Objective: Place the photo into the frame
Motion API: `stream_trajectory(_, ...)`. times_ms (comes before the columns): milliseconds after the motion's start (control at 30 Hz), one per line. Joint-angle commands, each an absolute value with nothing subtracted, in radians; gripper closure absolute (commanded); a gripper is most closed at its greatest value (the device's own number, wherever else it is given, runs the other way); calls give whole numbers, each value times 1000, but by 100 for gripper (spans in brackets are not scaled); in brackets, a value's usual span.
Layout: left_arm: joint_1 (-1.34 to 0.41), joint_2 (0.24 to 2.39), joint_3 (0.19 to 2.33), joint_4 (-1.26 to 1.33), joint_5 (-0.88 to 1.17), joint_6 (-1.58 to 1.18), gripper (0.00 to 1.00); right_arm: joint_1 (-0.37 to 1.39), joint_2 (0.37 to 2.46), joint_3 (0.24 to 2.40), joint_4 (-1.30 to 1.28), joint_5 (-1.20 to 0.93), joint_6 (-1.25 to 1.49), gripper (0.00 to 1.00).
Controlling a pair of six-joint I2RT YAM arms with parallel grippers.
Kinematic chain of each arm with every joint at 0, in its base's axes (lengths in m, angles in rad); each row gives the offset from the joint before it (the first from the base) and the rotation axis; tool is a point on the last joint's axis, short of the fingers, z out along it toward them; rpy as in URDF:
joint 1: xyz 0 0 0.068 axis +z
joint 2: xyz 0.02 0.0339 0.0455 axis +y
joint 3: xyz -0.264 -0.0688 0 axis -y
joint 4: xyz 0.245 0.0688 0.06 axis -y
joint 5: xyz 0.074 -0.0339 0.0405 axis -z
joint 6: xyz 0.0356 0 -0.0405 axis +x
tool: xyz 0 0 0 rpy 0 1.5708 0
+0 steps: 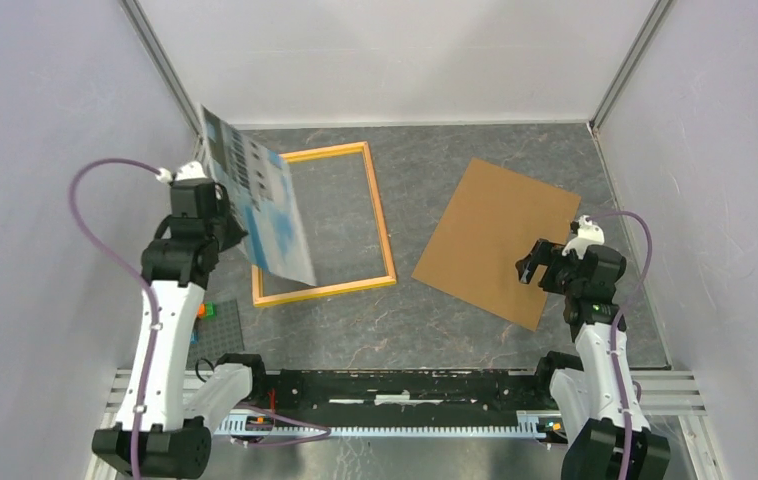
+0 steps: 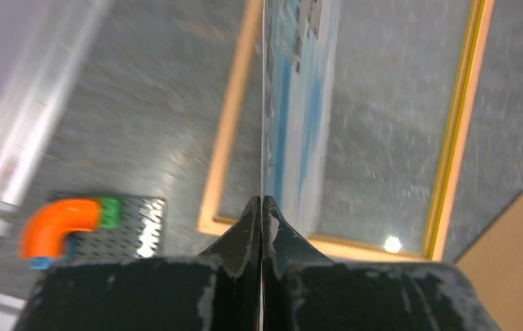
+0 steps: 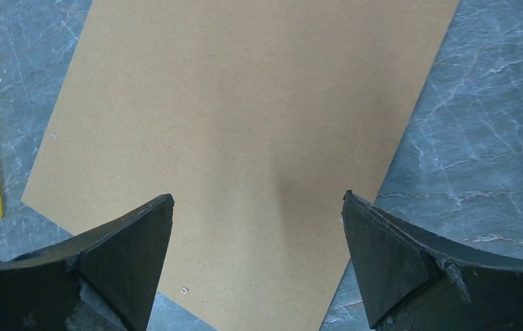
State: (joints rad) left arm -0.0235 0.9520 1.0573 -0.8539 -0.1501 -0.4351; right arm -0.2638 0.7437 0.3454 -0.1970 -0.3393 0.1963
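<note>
The left hand [image 2: 262,201] is clamped on one edge of the large paper photo of a white building [image 1: 260,205], tilted above the thin orange-yellow wooden frame [image 1: 379,215] toward the surface's [image 1: 435,330] far-left corner. Held so, the sheet may sag and land across a rail. The right hand [image 3: 259,196] hangs spread over the brown fibreboard panel [image 1: 495,240]. The photo hides the frame's left rail.

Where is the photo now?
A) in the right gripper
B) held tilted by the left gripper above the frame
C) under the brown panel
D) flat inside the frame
B: the left gripper is shut on the photo, holding it tilted over the frame; the right gripper is open.
</note>
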Motion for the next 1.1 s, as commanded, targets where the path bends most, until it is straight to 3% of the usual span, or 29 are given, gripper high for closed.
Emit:
stream_trajectory(0, -58, 921, 1291, -980, -485, -281, 98, -231, 755, 350, -164, -344, 180, 3)
stream_trajectory(100, -134, 983, 1412, -1054, -577, -260, 98, -214, 761, 354, -170, -337, 179, 3)
stream_trajectory(233, -443, 1160, 1507, -1215, -924, -323, 98, -193, 764, 352, -169, -322, 182, 3)
stream_trajectory(400, -640, 1448, 1513, -1310, -1002, -469, 98, -181, 770, 351, -170, -310, 181, 3)
stream_trajectory(600, -783, 1735, 1548, -1189, -947, -512, 98, -174, 778, 350, -167, -307, 181, 3)
stream_trajectory(700, -814, 1841, 1587, -1116, -822, -468, 98, -173, 779, 353, -170, -308, 181, 3)
stream_trajectory(1067, -839, 1964, 1600, -1021, -695, -390, 98, -172, 751, 339, -156, -311, 186, 3)
